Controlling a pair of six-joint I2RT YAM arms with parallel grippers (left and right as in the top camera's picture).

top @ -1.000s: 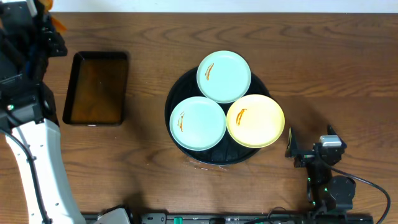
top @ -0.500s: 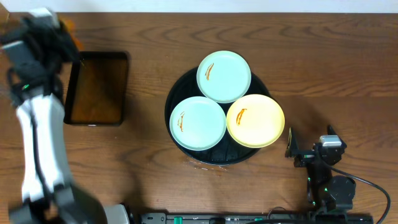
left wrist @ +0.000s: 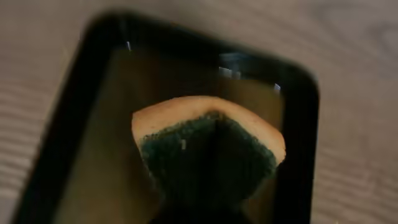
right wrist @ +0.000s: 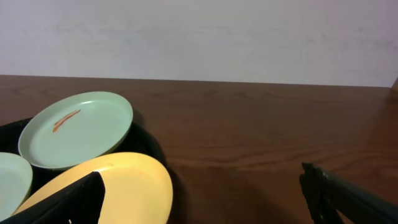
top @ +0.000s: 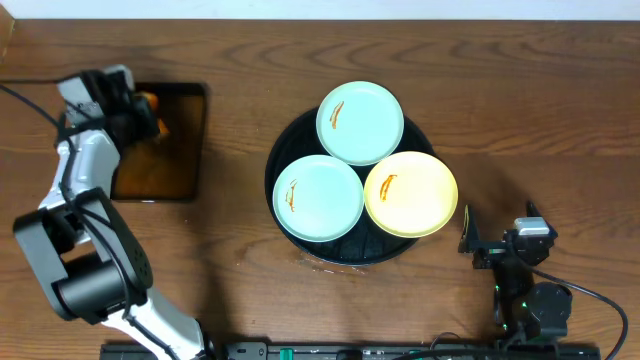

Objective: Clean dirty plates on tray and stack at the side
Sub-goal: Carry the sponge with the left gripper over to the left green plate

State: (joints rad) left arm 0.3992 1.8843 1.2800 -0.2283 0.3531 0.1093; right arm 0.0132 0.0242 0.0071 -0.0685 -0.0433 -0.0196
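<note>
Left gripper (top: 138,108), upper left of frame, was clamped on an orange-and-green sponge (left wrist: 208,149) above the rectangular tray (top: 165,165) of brownish liquid, judged for wetting it. Right gripper (top: 498,232), lower right, stood fully open and empty. Three smeared plates (top: 318,197) lay uncleaned on the round black tray (top: 340,252), centre.

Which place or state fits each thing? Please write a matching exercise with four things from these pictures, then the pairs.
Things: 1 yellow plate; 2 sponge; 3 rectangular tray; 4 right end effector.
States: A holds brownish liquid; B open, near the table edge; C on the round black tray; D gripped by the left end effector.
Pairs: 1-C, 2-D, 3-A, 4-B.
</note>
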